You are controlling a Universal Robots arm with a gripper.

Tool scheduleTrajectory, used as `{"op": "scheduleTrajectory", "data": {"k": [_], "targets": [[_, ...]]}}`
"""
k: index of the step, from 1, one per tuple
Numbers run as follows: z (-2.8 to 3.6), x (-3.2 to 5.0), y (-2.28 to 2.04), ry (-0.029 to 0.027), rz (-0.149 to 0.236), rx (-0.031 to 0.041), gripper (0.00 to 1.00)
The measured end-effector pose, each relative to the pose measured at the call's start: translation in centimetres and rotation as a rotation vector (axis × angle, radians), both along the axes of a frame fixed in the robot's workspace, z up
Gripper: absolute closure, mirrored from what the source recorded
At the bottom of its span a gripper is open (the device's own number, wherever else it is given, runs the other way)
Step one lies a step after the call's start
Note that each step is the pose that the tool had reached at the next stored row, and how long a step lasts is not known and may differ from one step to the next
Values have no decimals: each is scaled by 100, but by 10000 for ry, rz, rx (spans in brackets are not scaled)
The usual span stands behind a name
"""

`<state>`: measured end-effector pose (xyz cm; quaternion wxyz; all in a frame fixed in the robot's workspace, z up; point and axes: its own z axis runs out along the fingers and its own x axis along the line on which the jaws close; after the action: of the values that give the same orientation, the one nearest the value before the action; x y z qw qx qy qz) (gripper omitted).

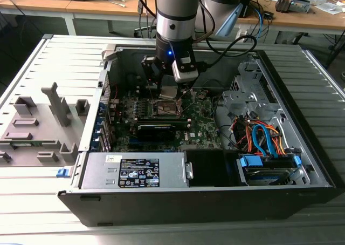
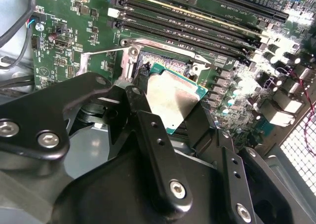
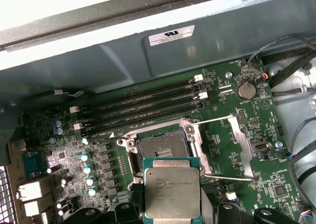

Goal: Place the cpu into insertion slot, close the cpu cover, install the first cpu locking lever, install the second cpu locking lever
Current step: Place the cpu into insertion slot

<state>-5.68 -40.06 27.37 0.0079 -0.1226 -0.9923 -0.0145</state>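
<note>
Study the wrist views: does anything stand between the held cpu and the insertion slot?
Nothing visible does. The gripper holds the cpu near the insertion slot, whose centre lies bare; the cpu cover is swung open to one side.

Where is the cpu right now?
In both wrist views the cpu is held by the gripper, close to the empty insertion slot beside the memory slots.

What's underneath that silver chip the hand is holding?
The open insertion slot, dark centre inside a silvery rim, sits empty below the cpu. The cpu hides one edge of it.
</note>
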Motion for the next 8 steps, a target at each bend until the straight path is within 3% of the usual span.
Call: {"op": "scheduleTrajectory", "data": {"k": [8], "targets": [[-4, 0, 0, 0, -127, 0, 46]]}}
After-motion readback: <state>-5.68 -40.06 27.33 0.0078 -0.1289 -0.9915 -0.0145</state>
